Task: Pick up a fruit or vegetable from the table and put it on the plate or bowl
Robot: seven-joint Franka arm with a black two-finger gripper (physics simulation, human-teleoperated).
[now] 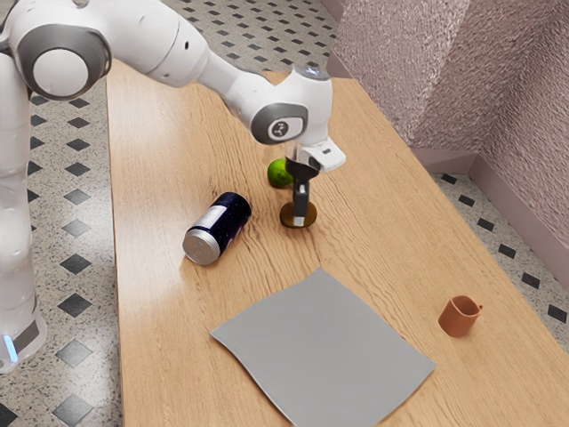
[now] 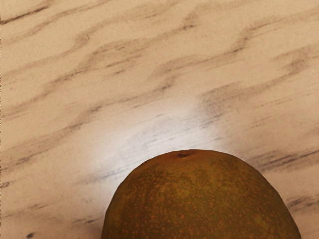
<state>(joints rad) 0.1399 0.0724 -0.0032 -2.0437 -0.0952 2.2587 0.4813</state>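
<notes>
Wooden table [image 1: 178, 133]; pale floor [image 1: 62, 231] with dark diamond tiles; pinkish speckled walls [image 1: 427, 62].

The exterior view looks from high at the arm's side, tilted down across the wooden table [image 1: 169, 133]. It stands far enough back to take in the tiled floor [image 1: 71, 231] at the exterior view's left and the wall [image 1: 498, 80] at its right. The arm [image 1: 178, 44] enters from the upper left. The wrist view looks down from the hand, very near the table [image 2: 149, 74]. Both views share the brown fruit [image 1: 286, 216] at the gripper [image 1: 300, 213], with the wood just around it; the wrist camera sees that brown fruit [image 2: 199, 199] from close above
</notes>
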